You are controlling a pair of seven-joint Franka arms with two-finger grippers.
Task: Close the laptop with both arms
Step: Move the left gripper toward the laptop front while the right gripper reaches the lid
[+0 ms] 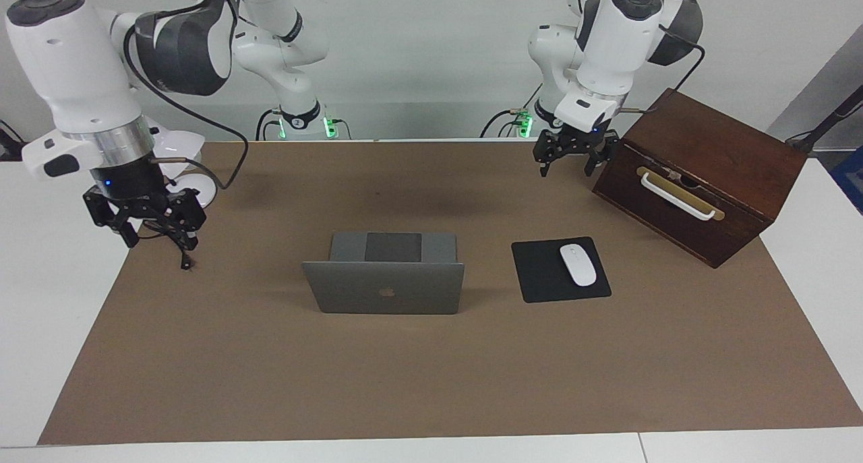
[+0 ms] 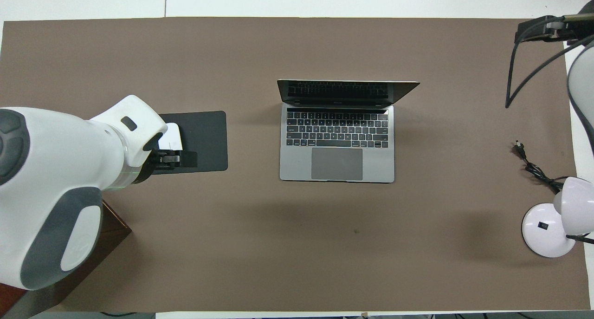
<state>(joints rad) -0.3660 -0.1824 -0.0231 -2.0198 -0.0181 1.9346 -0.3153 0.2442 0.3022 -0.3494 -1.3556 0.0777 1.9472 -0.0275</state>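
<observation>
Currently, the laptop stands open in the middle of the brown mat, lid raised with the logo facing away from the robots and the keyboard deck toward them. Neither gripper touches it.

The left gripper hangs in the air with its fingers spread apart and nothing between them. The wooden box with its white handle sits just beside this gripper, toward the left arm's end of the table. Below the gripper, farther from the robots, lie the black mouse pad and the white mouse on it. The laptop is well apart from this gripper, toward the table's middle.

The right gripper is also raised, fingers apart and empty, over the mat's edge at the right arm's end. The lamp's black cord and white base lie well away from it, closer to the robots. The laptop is well apart from this gripper, toward the middle of the table
</observation>
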